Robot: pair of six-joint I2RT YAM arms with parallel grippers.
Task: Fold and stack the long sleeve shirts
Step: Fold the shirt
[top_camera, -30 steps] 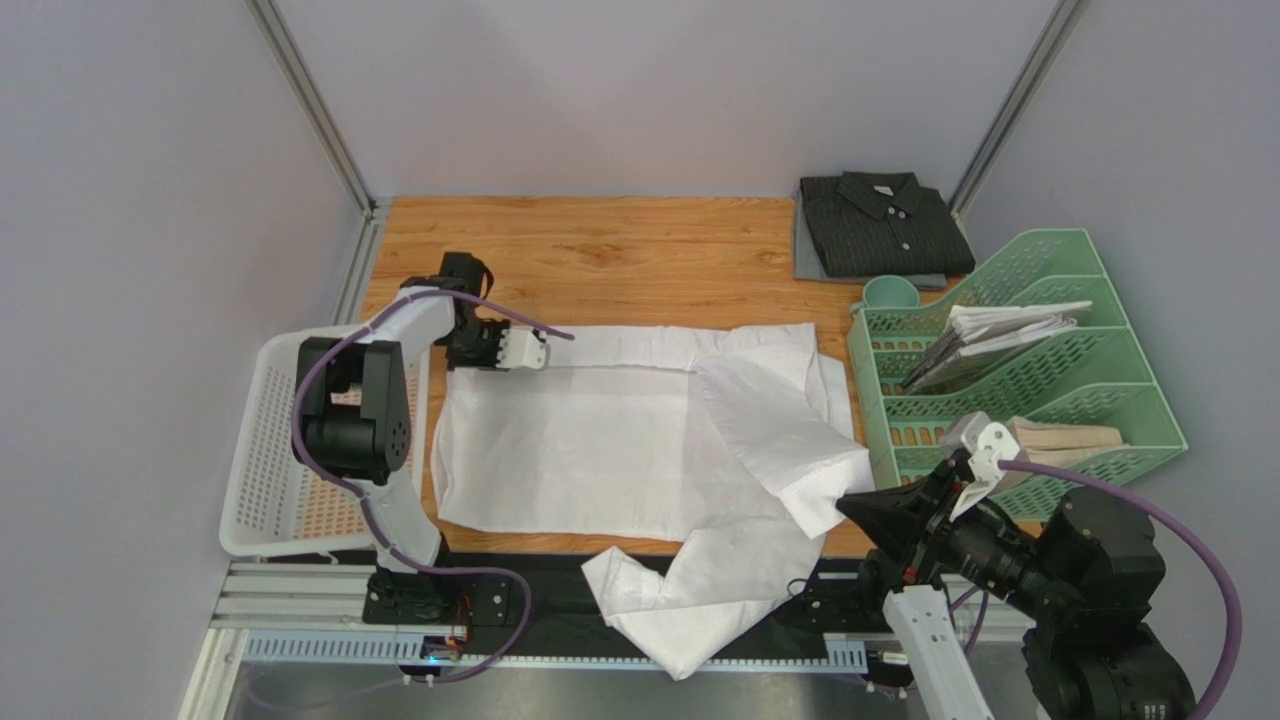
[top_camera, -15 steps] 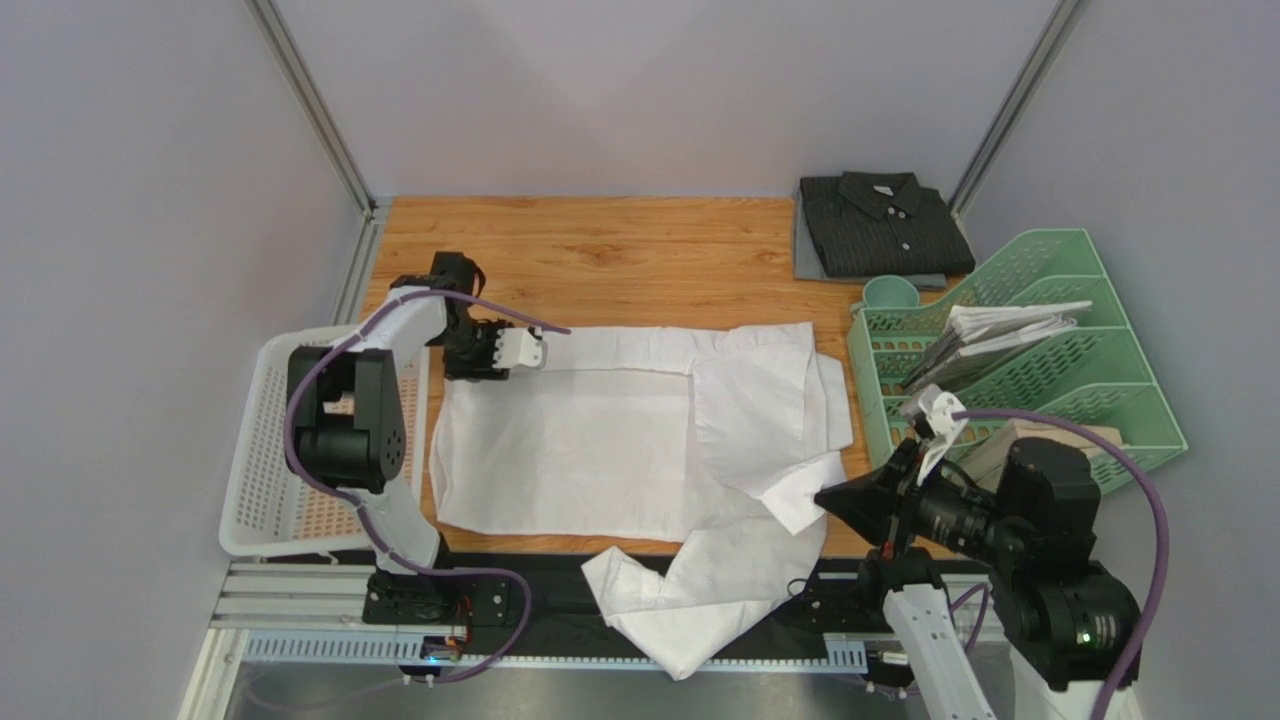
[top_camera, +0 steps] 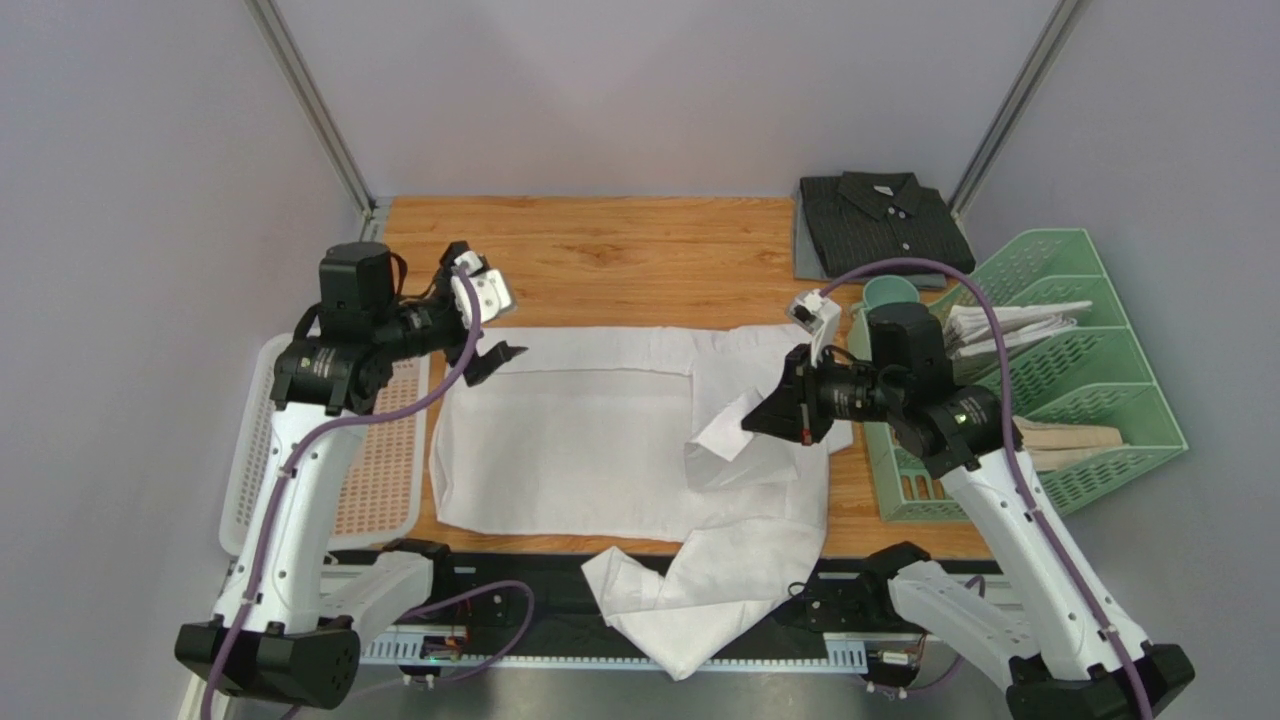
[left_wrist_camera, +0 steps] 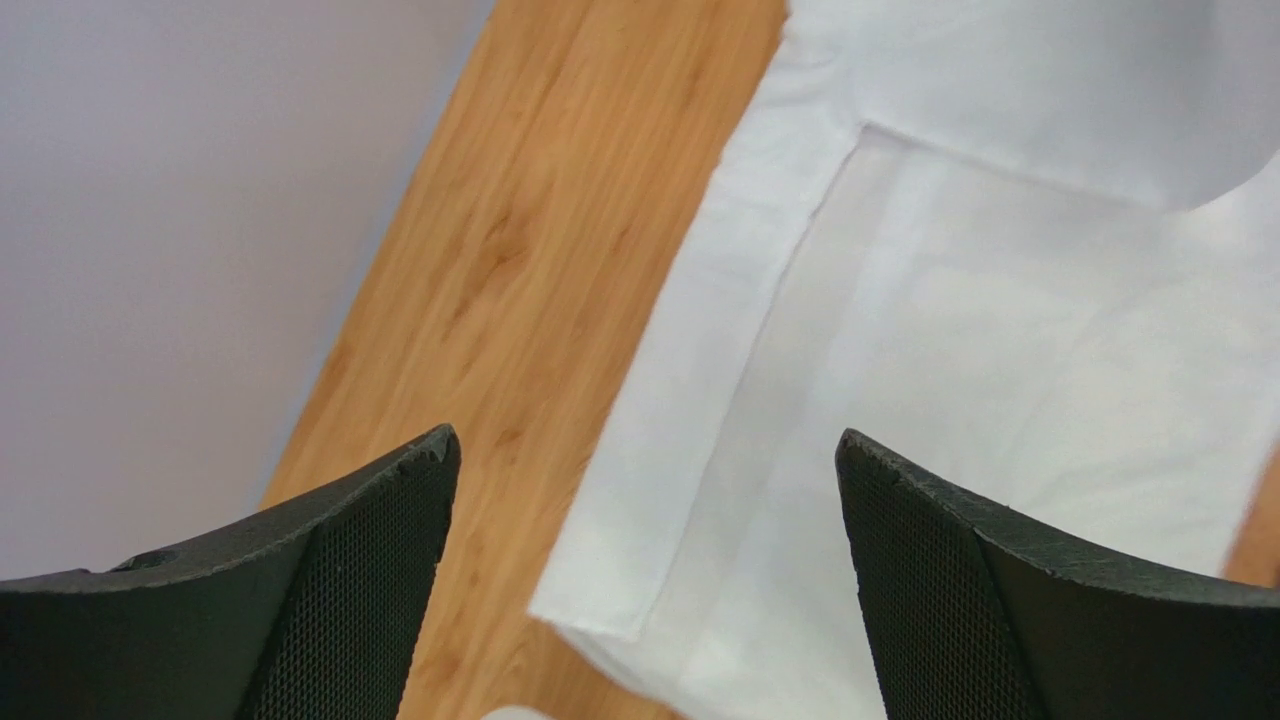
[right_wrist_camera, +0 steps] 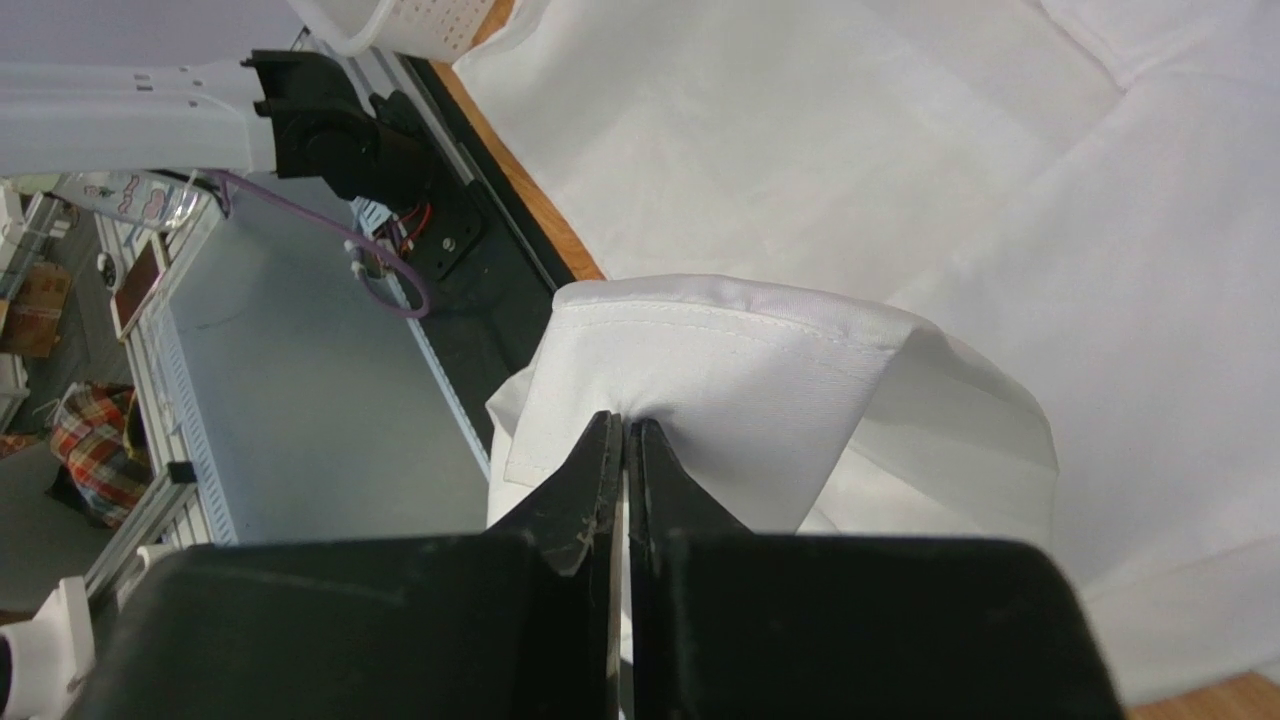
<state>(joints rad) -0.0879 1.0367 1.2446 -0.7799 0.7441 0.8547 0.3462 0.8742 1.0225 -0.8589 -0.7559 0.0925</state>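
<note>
The white long sleeve shirt (top_camera: 579, 450) lies spread on the wooden table, one sleeve hanging over the near edge. The dark striped shirt (top_camera: 879, 225) sits folded at the back right corner. My left gripper (top_camera: 493, 323) hovers open above the white shirt's far left corner; in the left wrist view the left gripper (left_wrist_camera: 646, 443) has its jaws wide apart over the folded edge of the white shirt (left_wrist_camera: 977, 345), holding nothing. My right gripper (top_camera: 756, 419) is shut on the white shirt's other sleeve cuff (right_wrist_camera: 751, 353), lifted above the shirt's right side; the right gripper (right_wrist_camera: 624, 423) pinches the cloth.
A white mesh basket (top_camera: 256, 450) stands at the table's left edge under the left arm. A green file rack (top_camera: 1104, 398) with papers (top_camera: 999, 330) stands at the right. The hanging sleeve (top_camera: 691, 593) drapes over the black front rail.
My left gripper has opened, let go of the shirt's far left edge and risen. My right gripper has carried the cuff down and leftward over the shirt.
</note>
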